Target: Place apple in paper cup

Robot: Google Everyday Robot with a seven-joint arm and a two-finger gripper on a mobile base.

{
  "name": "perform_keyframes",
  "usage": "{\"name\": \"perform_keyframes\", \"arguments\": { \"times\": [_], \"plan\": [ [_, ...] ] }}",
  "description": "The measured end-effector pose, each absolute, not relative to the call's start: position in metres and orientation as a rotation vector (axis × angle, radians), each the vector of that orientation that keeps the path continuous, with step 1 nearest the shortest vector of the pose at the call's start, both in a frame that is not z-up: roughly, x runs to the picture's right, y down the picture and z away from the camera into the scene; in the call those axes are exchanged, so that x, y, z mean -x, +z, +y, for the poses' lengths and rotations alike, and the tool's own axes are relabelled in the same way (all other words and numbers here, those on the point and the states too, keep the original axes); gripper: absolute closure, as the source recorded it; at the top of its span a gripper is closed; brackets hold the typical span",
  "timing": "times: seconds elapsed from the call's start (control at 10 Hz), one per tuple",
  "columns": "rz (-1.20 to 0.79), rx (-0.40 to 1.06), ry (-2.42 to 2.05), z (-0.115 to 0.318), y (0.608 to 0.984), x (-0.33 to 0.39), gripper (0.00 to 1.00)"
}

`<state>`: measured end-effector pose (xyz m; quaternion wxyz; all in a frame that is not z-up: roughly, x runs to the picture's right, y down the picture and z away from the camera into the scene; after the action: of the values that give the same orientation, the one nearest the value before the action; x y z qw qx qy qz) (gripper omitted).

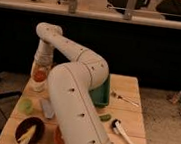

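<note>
My gripper (40, 72) hangs at a tilt at the table's back left corner, at the end of the white arm (77, 85) that bends across the middle of the view. It is shut, with the apple (40, 75), a small red-orange fruit, just below the fingers. The paper cup (37, 85), short and cream-coloured, stands directly under the apple on the wooden table (128, 117). The apple sits at the cup's mouth; I cannot tell whether it touches the rim.
A pale green round object (26, 105) and a grey flat item (46, 109) lie in front of the cup. A dark brown bowl with yellow contents (29, 131) is front left. A green tray (101, 94), a fork (125, 98) and a white-handled utensil (127, 137) lie right.
</note>
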<state>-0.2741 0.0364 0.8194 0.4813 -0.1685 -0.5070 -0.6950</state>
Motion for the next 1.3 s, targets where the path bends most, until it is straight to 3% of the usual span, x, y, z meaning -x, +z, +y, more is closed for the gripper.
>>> {"name": "perform_keyframes", "arguments": {
  "times": [0.2,0.3,1.0,1.3],
  "plan": [
    [-1.238,0.411,-1.697,0.0371,0.8189,0.2758,0.98],
    [-1.238,0.411,-1.697,0.0371,0.8189,0.2756,0.91],
    [-1.238,0.412,-1.696,0.0372,0.8193,0.2756,0.23],
    [-1.238,0.411,-1.696,0.0371,0.8192,0.2756,0.2]
  ]
}}
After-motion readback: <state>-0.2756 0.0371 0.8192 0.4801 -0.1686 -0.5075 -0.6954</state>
